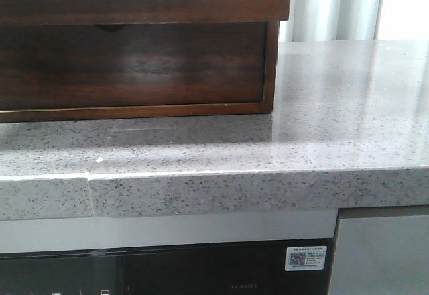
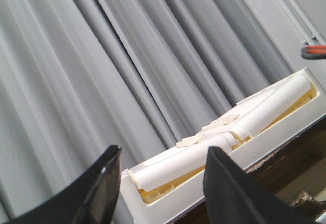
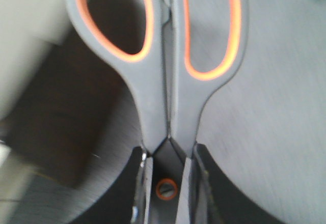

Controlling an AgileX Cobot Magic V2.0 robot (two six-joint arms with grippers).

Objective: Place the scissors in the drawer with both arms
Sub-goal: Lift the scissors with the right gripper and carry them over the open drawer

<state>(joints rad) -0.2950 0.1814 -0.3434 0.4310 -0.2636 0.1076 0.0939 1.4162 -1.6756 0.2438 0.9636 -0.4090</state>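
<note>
My right gripper [image 3: 168,155] is shut on the scissors [image 3: 153,96]. It grips them at the blades by the orange pivot screw, and the grey, orange-lined handles point away from it. Under them lie dark wood [image 3: 56,112] and grey counter. The drawer [image 1: 134,3], with its plain dark front, sits at the top of the wooden cabinet, with a pale strip above it. My left gripper [image 2: 163,152] is open and empty, held high by a white frame [image 2: 204,193] with white rolls in it. Neither gripper shows in the front view.
A taller drawer front with a half-round notch [image 1: 134,67] is below the plain one. The cabinet stands on a speckled grey counter [image 1: 335,107]. Grey curtains [image 2: 102,56] hang behind. A grey and orange piece [image 2: 313,51] shows at the edge of the left wrist view.
</note>
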